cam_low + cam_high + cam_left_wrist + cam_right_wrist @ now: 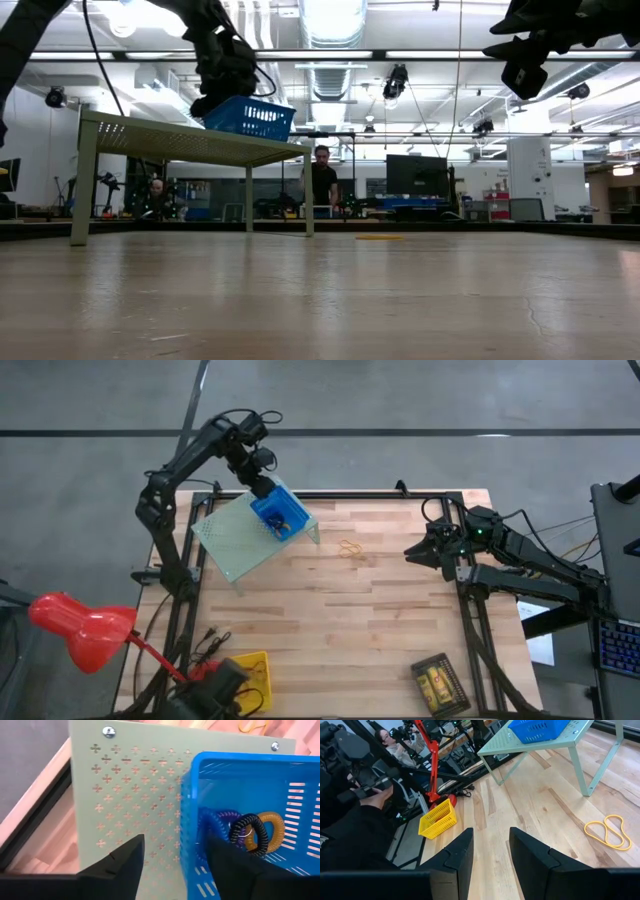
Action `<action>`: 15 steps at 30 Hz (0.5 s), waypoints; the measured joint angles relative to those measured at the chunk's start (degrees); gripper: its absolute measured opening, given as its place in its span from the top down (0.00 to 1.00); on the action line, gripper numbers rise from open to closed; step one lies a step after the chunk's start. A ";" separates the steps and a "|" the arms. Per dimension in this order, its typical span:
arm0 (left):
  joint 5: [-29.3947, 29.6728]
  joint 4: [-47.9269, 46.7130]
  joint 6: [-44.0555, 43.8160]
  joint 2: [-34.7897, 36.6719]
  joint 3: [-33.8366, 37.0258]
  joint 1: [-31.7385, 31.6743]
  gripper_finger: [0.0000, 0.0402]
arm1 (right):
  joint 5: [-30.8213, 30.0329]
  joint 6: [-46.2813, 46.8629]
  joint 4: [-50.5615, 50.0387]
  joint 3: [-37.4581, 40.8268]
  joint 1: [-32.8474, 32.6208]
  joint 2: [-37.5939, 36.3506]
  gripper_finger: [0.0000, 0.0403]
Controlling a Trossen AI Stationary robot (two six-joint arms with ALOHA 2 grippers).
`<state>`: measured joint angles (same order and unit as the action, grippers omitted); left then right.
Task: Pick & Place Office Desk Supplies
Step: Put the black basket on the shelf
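— Why is the left gripper (268, 488) at the blue bin (281, 514) on the riser (232, 545)?
— Fingers spread astride its wall; coiled rings (252, 833) lie inside, rubber bands (350, 549) on the table. Right gripper (424, 552), fingers apart, waits empty

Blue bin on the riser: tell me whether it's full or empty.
Neither: the blue bin on the riser holds a few rings, purple, black and orange, with much bare floor showing. The left gripper straddles its wall, jaws open.
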<state>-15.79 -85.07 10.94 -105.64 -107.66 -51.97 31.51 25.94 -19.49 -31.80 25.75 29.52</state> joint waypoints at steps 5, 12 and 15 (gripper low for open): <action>2.85 1.29 -0.32 2.10 -1.26 -0.50 0.45 | 0.00 0.00 -0.02 0.00 0.00 -0.01 0.69; 3.38 9.35 -2.64 8.41 -3.21 0.43 0.46 | 0.00 0.01 0.00 0.00 0.00 -0.02 0.69; 4.18 13.38 -2.72 11.79 -2.73 2.81 0.46 | 0.00 -0.01 -0.01 -0.01 0.00 0.00 0.69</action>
<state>-11.61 -71.69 8.22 -93.85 -110.39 -49.16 31.51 25.93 -19.50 -31.81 25.75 29.51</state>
